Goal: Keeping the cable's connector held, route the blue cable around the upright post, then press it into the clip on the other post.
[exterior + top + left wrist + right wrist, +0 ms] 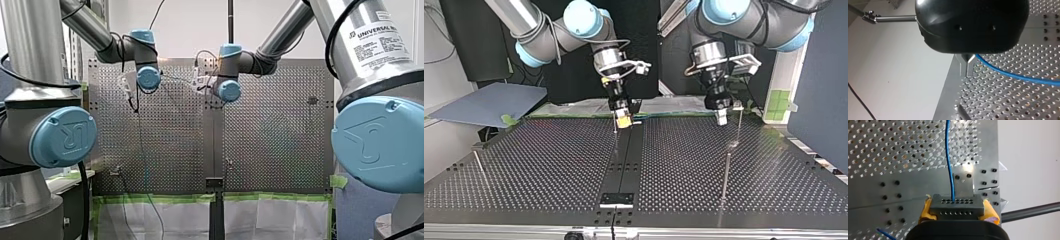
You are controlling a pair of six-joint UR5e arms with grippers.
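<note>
Surface (549, 165): perforated plate. The connector (956, 206) hung high over its central strip, toward the edge away from the arms.
Right gripper (624, 120): yellow pads were clenched on the connector's two sides. Risk: a hard pull along the cable could twist the connector in the pads or drag it out, failing the hold.
Left gripper (721, 116): well apart from the connector, at about its height. Cannot tell whether it was clamped or released, because its black body hid the grasp. Risk: with a loose hold the cable would slide through and lose tension during routing.
Post (895, 18): thin rod with a small fitting at its tip, just past the left gripper on the side away from the connector. Judged not yet wrapped. Risk: a wide sweep could knock the rod.
Blue cable (948, 157): left the connector's hole row in a near-straight line. Risk: slack could ride over the rod's tip instead of round it.
</note>
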